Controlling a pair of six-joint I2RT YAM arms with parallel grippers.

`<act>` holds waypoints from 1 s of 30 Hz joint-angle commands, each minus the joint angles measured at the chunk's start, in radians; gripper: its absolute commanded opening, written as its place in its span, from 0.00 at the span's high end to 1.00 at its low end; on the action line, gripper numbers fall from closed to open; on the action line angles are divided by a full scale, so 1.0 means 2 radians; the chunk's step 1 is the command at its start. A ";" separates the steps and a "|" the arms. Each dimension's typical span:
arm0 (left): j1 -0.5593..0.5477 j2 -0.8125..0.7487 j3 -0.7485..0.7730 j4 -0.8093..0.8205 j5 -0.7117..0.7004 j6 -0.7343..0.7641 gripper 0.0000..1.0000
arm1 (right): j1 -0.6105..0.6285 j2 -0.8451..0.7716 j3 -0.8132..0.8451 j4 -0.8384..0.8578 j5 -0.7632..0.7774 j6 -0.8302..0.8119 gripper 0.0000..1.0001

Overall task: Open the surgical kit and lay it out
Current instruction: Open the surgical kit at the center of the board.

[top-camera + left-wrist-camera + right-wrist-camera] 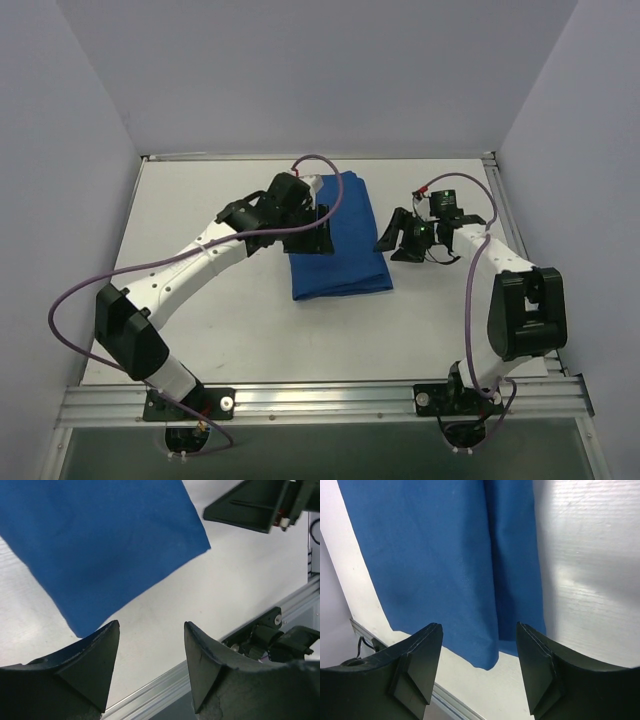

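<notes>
The white surface (200, 330) fills the middle of the top view, bounded along the lower edge of the frame by an aluminium rail (320, 400). The surgical kit (340, 240) lies on it just above the centre of the frame, a folded deep-blue cloth rectangle lying flat and closed. In the right wrist view the cloth covers the upper left and centre, a fold line running down it, with bare surface to the right.

The left end effector (318, 228) sits over the kit's left edge. Its fingers stand apart with nothing between them, and one corner of the cloth lies just above them in the left wrist view. The right end effector (395, 238) is just beside the kit's right edge, its fingers likewise spread and holding nothing.
</notes>
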State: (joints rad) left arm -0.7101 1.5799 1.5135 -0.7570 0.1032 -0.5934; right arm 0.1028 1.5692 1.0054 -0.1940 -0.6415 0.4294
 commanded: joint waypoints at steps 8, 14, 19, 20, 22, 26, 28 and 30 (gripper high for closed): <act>-0.072 0.060 0.075 0.033 -0.022 0.007 0.36 | 0.027 0.021 -0.019 0.015 -0.026 0.000 0.49; -0.102 0.113 0.124 0.003 -0.083 0.027 0.34 | 0.028 0.004 -0.003 0.012 -0.044 0.031 1.00; -0.123 0.131 0.124 0.019 -0.135 0.030 0.33 | 0.031 -0.037 0.029 0.005 -0.054 0.104 1.00; -0.125 0.134 0.122 0.022 -0.150 0.030 0.33 | 0.032 -0.041 0.039 -0.004 -0.054 0.120 1.00; -0.132 0.136 0.117 0.036 -0.163 0.029 0.32 | 0.033 -0.041 0.046 -0.012 -0.052 0.135 1.00; -0.143 0.147 0.119 0.038 -0.202 0.019 0.32 | 0.033 -0.050 0.035 0.000 -0.051 0.180 1.00; -0.144 0.146 0.115 0.044 -0.209 0.013 0.26 | 0.034 -0.053 0.033 0.000 -0.052 0.191 1.00; -0.145 0.146 0.111 0.057 -0.219 0.010 0.25 | 0.035 -0.051 0.033 -0.012 -0.051 0.189 1.00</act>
State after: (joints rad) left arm -0.9936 1.8690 1.7248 -0.7162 -0.2577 -0.5636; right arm 0.1684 1.5070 1.0588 -0.1909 -0.7212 0.7509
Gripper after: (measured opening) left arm 0.745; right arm 0.077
